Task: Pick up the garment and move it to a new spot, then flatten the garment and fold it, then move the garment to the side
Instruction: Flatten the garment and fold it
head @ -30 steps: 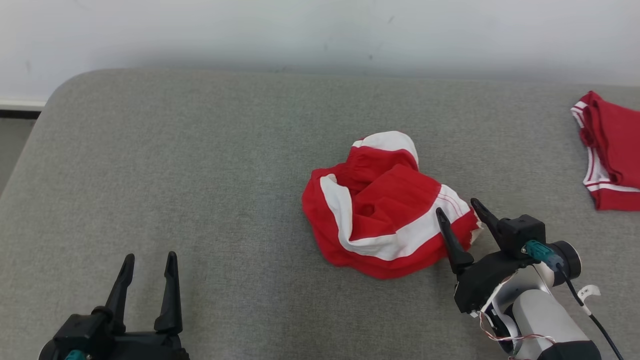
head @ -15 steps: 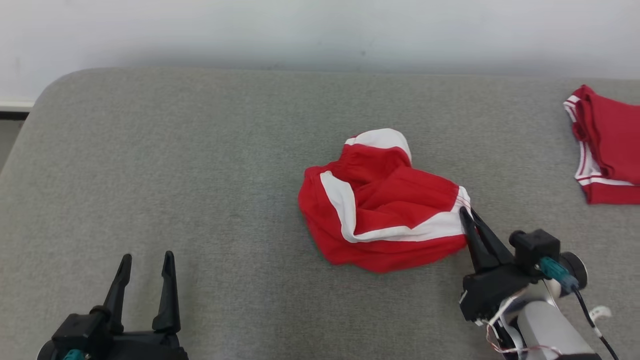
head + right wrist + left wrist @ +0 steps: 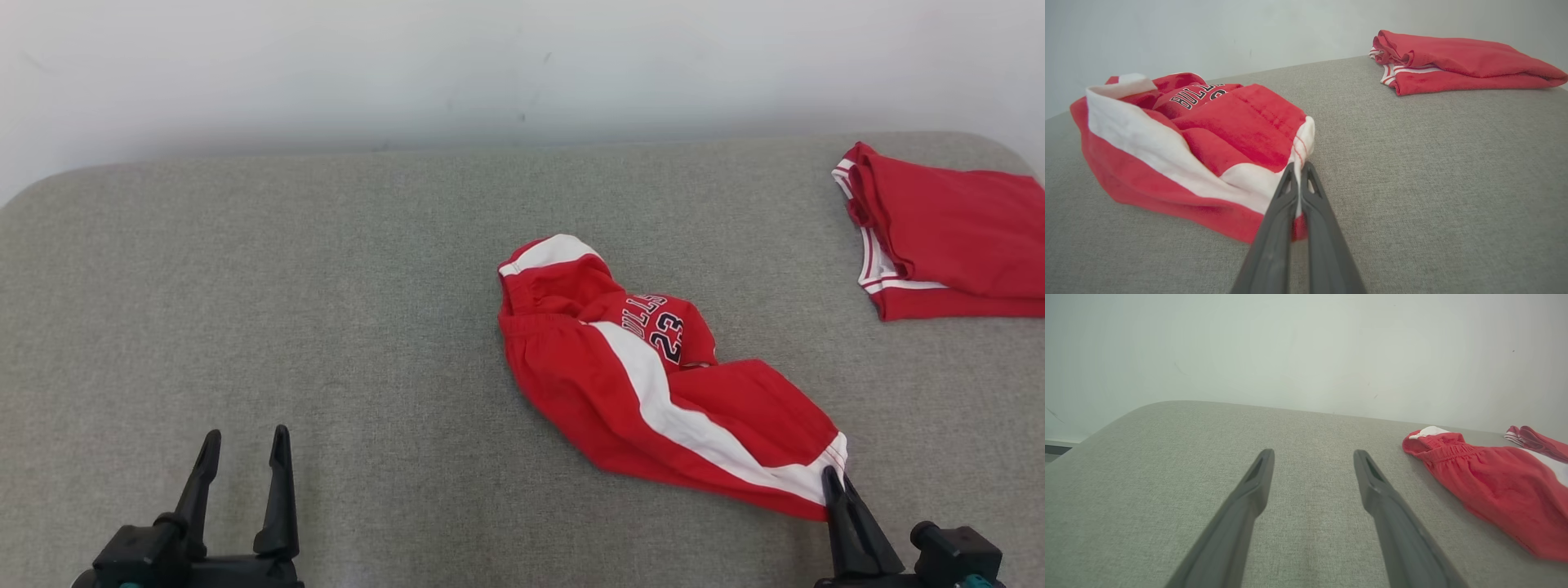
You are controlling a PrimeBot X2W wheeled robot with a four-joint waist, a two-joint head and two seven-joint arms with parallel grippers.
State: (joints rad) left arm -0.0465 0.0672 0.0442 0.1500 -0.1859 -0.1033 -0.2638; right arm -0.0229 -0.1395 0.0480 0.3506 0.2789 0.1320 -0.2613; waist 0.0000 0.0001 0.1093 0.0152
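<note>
The red-and-white shorts [image 3: 653,392] lie crumpled left of the folded red pile [image 3: 955,237]. The right gripper [image 3: 1299,169] is clamped on their white hem corner. Light, limp cloth, I judge, best taken at hems or waistband. The left gripper [image 3: 243,447], far left of the pile, gapes wide — empty

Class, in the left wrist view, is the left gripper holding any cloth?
No, the left gripper stands open and empty, well apart from the red garment.

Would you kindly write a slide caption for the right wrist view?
Right claw shut on a corner of the red-and-white shorts; a folded red garment lies beyond.
</note>
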